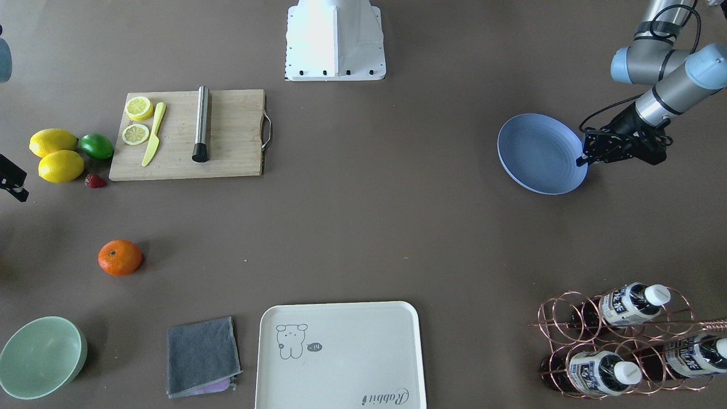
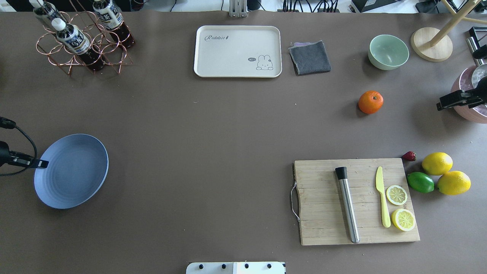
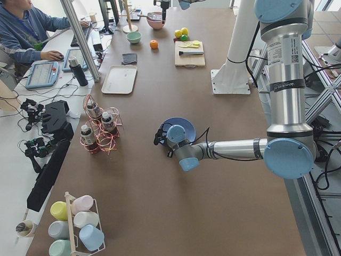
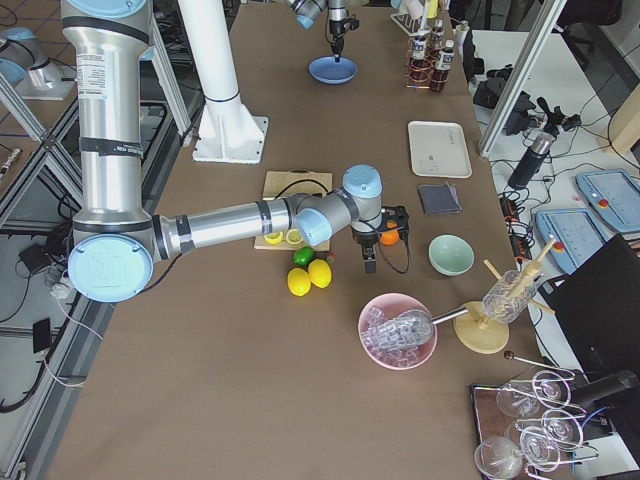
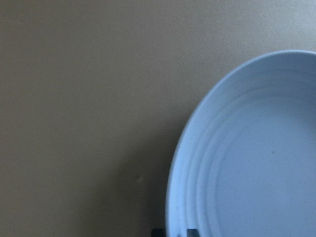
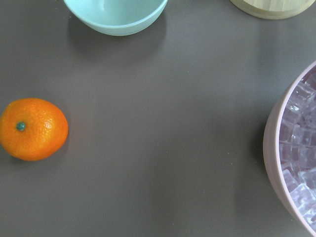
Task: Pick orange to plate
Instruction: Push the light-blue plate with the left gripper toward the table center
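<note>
The orange [image 2: 370,102] lies alone on the brown table, on my right side, between the mint bowl and the cutting board. It also shows at the left of the right wrist view [image 6: 33,129]. My right gripper [image 2: 458,102] hangs above the table to the orange's right, beside the pink bowl. It looks open and holds nothing; no fingertips show in its wrist view. The pale blue plate [image 2: 72,171] sits far off on my left side. My left gripper [image 2: 42,164] is at the plate's outer rim [image 5: 256,163], its fingertips [image 5: 158,231] straddling the edge, shut on it.
A cutting board [image 2: 323,201] carries a steel muddler, a yellow knife and lemon slices. Two lemons [image 2: 437,163], a lime and a strawberry lie to its right. At the far edge are a mint bowl [image 2: 388,51], grey cloth, cream tray [image 2: 237,51] and bottle rack [image 2: 81,42]. A pink ice bowl [image 6: 296,163] is at far right.
</note>
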You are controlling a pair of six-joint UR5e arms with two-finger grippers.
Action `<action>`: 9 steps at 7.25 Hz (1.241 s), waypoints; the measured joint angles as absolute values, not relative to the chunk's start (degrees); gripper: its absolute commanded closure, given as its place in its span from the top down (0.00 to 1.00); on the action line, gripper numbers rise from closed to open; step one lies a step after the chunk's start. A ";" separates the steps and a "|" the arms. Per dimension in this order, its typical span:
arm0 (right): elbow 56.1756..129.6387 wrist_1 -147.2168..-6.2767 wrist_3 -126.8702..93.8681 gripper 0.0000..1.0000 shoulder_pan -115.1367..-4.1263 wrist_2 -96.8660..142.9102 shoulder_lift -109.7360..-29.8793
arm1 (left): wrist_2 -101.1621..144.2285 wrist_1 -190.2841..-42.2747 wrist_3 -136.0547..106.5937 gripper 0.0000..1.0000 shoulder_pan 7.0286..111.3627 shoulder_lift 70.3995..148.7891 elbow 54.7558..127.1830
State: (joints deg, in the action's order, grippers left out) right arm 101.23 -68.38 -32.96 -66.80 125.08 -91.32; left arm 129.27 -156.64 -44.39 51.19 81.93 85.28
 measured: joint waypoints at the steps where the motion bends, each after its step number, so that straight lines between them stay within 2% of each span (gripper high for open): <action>1: 101.23 -68.38 -32.96 1.00 -66.80 125.07 -91.32 | 130.43 -156.70 -44.73 0.00 51.34 82.09 86.20; 3: 101.25 -68.38 -32.96 1.00 -66.80 125.09 -91.33 | 135.89 -156.29 -50.17 0.00 53.68 84.45 88.74; 5: 101.25 -68.38 -32.99 1.00 -66.80 125.15 -91.42 | 137.22 -155.97 -61.32 0.00 53.38 91.80 89.81; 7: 101.25 -68.38 -33.02 1.00 -66.80 125.19 -91.50 | 130.66 -150.29 -69.59 0.00 46.73 101.49 90.00; 9: 101.25 -68.38 -33.04 1.00 -66.80 125.22 -91.56 | 122.41 -138.64 -71.60 0.00 40.16 111.00 90.02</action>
State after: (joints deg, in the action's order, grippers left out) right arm 101.25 -68.38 -33.04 -66.80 125.22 -91.56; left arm 122.41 -138.64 -71.60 40.16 111.00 90.02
